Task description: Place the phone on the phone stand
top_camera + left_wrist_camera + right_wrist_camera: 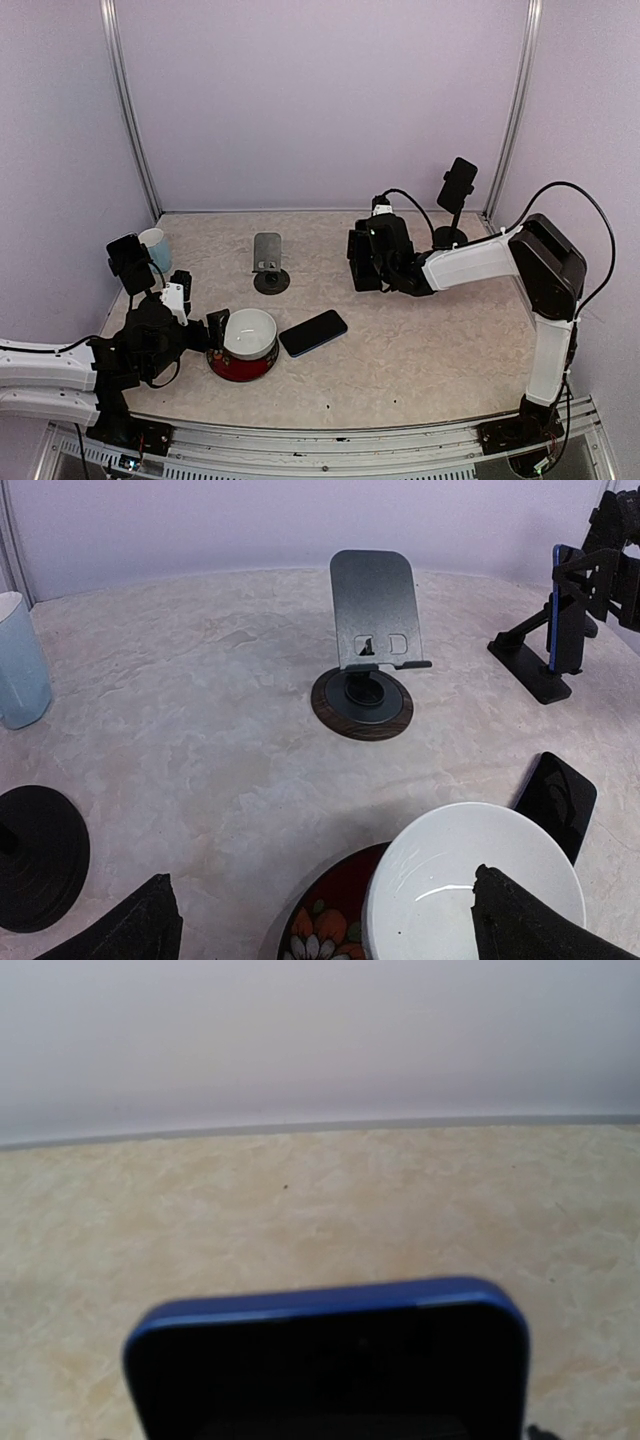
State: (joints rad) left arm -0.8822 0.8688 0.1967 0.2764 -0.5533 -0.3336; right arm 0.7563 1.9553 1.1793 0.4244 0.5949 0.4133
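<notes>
Two phones: the flat phone (313,332) lies beside the bowl (470,860); the upright phone (330,1360) sits at a black stand (530,675), right gripper (360,262) beside it, jaws unreadable to me. Left gripper (320,880) gapes, empty. Stiff, slick, light, I judge; pinch the long edges. Marbled table (420,340), open room around the grey stand (372,605).

Lilac walls (320,100), beige marbled tabletop (420,350)

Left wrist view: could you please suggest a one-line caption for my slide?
Empty grey phone stand at centre; dark phone lying flat on the table beside the white bowl.
</notes>
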